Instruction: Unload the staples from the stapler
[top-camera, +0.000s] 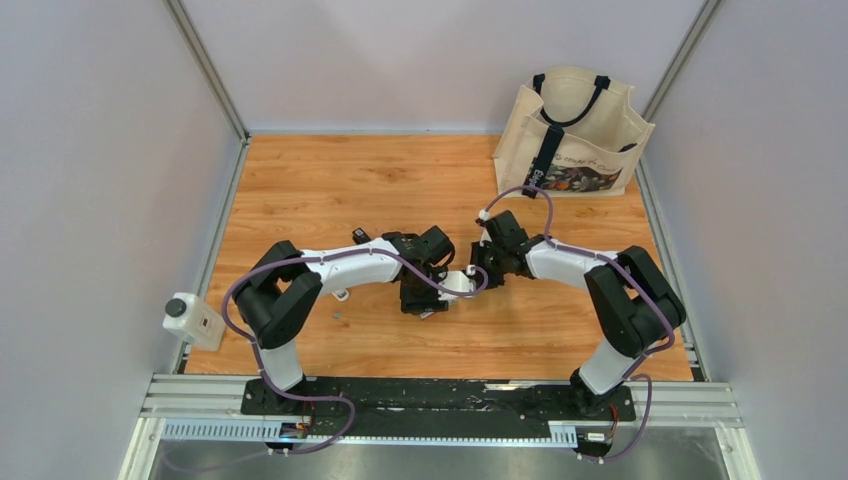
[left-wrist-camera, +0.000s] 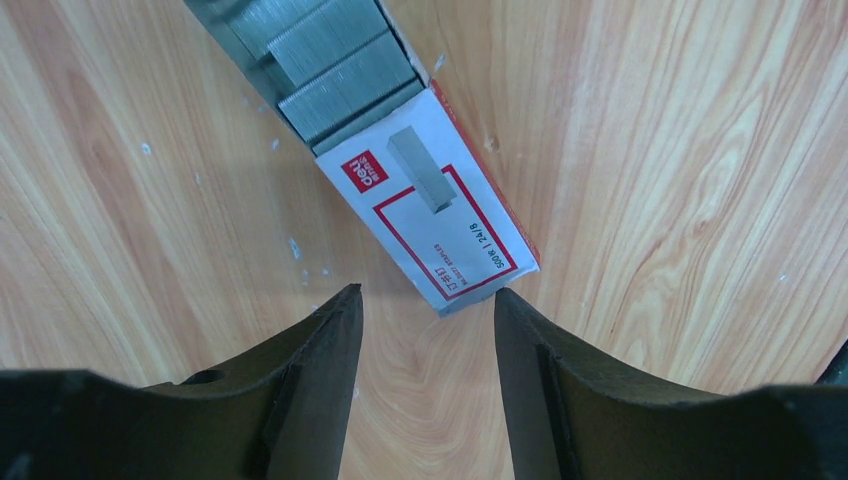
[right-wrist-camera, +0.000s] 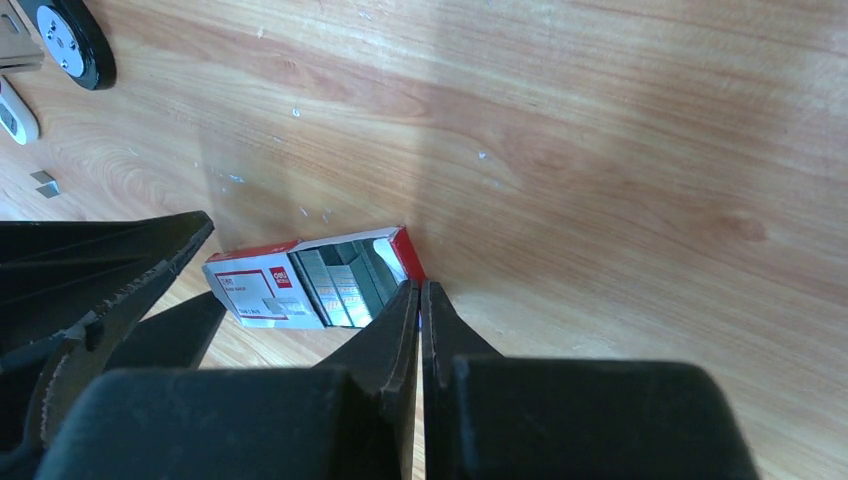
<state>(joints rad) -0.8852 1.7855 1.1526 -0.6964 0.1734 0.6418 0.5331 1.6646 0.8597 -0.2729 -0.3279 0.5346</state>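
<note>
At the 9 o'clock edge of the right wrist view, one short grey strip of staples (right-wrist-camera: 43, 181) lies loose on the bench (right-wrist-camera: 620, 150), well apart from both claws. In the top view it lies at 9 o'clock from the left claw, near that arm's elbow.

Left claw (left-wrist-camera: 425, 292): about half open, holding nothing. The closed end of the staple box (left-wrist-camera: 440, 230) lies just ahead of the gap between the fingertips. Contact cannot be determined.

Right claw (right-wrist-camera: 420, 288): fingers pressed together. The tips are at the open end of the staple box, at its red corner. Whether they pinch the box wall cannot be determined.

The staple box is red and white, lies flat on the bench between the two claws, and has more grey strips (left-wrist-camera: 335, 65) packed in its open end.

A black disc (right-wrist-camera: 65, 40) lies at 10 o'clock in the right wrist view. A canvas tote bag (top-camera: 575, 130) stands at 1 o'clock at the far edge of the bench.
</note>
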